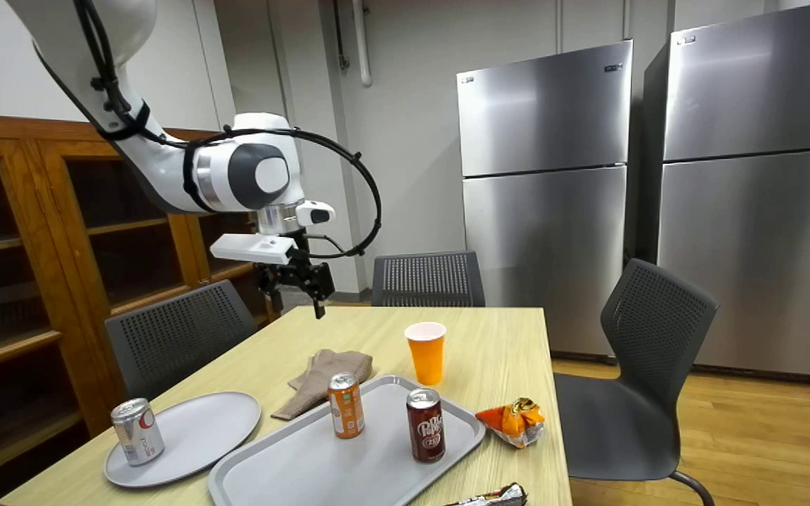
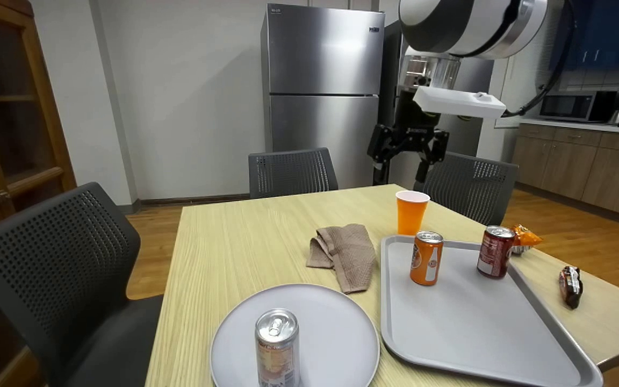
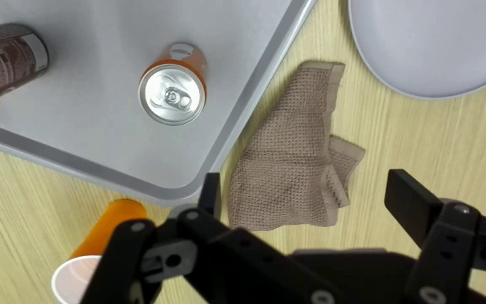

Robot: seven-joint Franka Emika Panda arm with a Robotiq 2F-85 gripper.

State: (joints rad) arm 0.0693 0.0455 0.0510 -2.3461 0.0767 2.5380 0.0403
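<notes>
My gripper (image 3: pixel 304 180) stands wide open above the table, with nothing between its fingers (image 3: pixel 411 202). Seen from the wrist, a folded brown cloth (image 3: pixel 285 169) lies on the wood below the gap, apart from the jaws. Both exterior views show the gripper (image 1: pixel 298 307) (image 2: pixel 401 176) raised well over the tabletop. Beside the cloth is a grey tray (image 3: pixel 112 139) bearing an upright orange can (image 3: pixel 173 93) and a dark red can (image 3: pixel 11 59). An orange cup (image 3: pixel 110 228), partly hidden by the gripper in the wrist view, stands upright by the tray's corner.
A silver can (image 1: pixel 138 432) stands on a round grey plate (image 1: pixel 201 436). Near the table's edge lie an orange snack bag (image 1: pixel 514 422) and a dark wrapped bar (image 2: pixel 571 286). Dark chairs (image 1: pixel 637 379) (image 2: pixel 293 172) surround the table; a wooden cabinet (image 1: pixel 25 281) stands behind the arm.
</notes>
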